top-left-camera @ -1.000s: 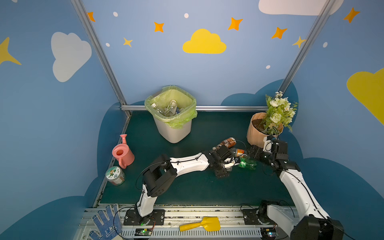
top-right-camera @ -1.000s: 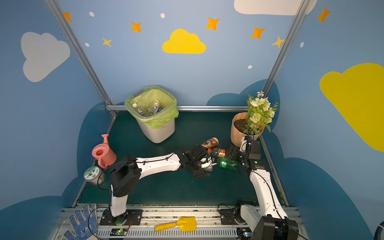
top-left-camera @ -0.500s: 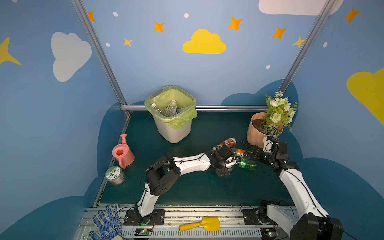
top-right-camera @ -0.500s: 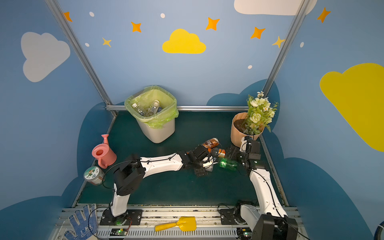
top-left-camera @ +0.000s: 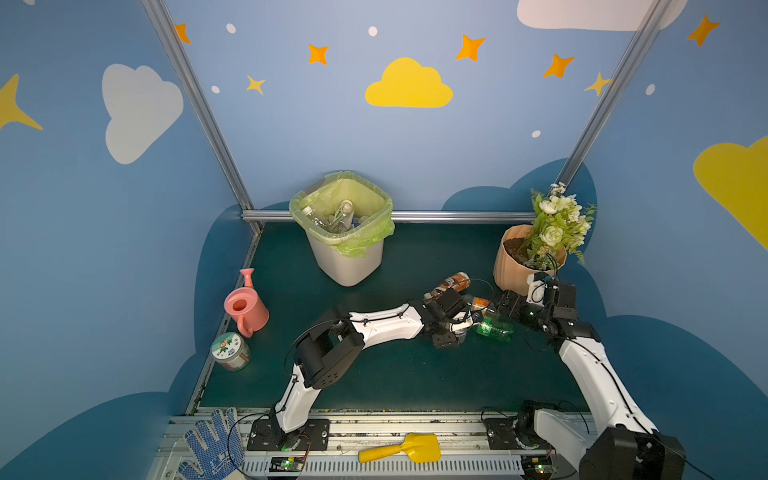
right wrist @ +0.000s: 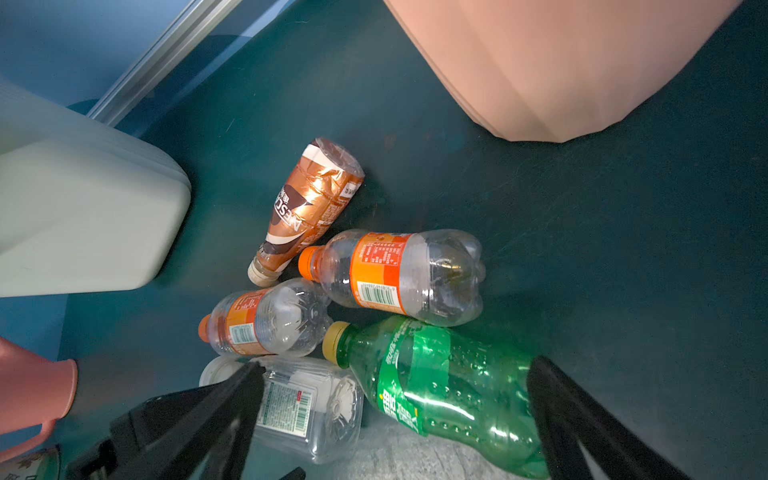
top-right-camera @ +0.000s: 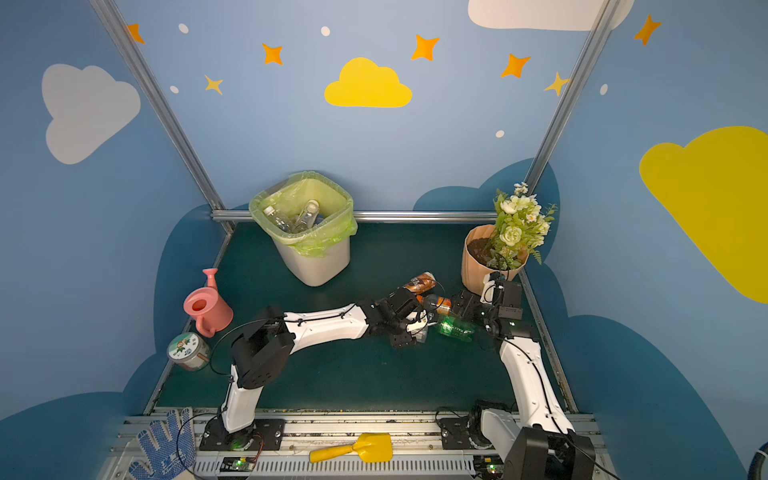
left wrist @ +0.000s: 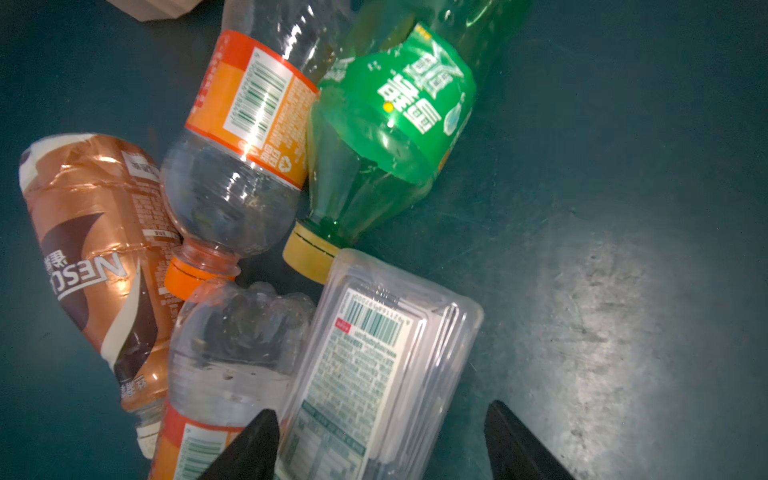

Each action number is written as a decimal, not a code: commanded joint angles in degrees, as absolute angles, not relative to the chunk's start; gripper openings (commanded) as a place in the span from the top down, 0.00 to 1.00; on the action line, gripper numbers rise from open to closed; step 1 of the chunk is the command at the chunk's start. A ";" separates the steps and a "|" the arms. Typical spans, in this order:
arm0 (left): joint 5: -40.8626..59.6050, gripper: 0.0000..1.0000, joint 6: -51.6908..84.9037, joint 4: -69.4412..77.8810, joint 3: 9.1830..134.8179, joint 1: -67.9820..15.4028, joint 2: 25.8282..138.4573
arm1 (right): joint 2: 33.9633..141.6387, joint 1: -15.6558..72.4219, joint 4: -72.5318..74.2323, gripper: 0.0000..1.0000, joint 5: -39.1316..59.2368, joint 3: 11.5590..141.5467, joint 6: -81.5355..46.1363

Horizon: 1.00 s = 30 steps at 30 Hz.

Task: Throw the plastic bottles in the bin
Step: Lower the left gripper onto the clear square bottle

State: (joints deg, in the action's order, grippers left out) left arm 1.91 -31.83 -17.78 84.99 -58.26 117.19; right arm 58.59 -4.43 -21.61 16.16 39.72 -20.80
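Observation:
Several plastic bottles lie in a heap on the green floor: a green bottle (top-left-camera: 494,328) (right wrist: 449,386), two clear ones with orange labels (right wrist: 395,278) (right wrist: 266,320), a brown one (top-left-camera: 451,284) (right wrist: 311,208) and a clear square bottle (left wrist: 374,365). My left gripper (left wrist: 382,440) (top-left-camera: 457,328) is open astride the square bottle. One finger is against its side and the other stands off it. My right gripper (right wrist: 395,395) (top-left-camera: 505,307) is wide open around the green bottle's body without touching it. The bin (top-left-camera: 345,249) (top-right-camera: 316,257) stands at the back and holds more bottles.
A tan flowerpot (top-left-camera: 523,257) (right wrist: 561,62) with flowers stands just behind the right gripper. A pink watering can (top-left-camera: 245,307) and a lidded tin (top-left-camera: 228,353) sit by the left wall. A yellow scoop (top-left-camera: 403,451) and a blue glove (top-left-camera: 212,444) lie on the front rail.
The left arm has reached a little further into the heap and its jaws have narrowed around the square bottle. The right arm has not moved.

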 commanded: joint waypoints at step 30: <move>2.45 0.09 -31.84 -20.31 82.00 -59.33 110.19 | 58.10 -4.94 -20.57 0.03 17.23 38.76 -21.88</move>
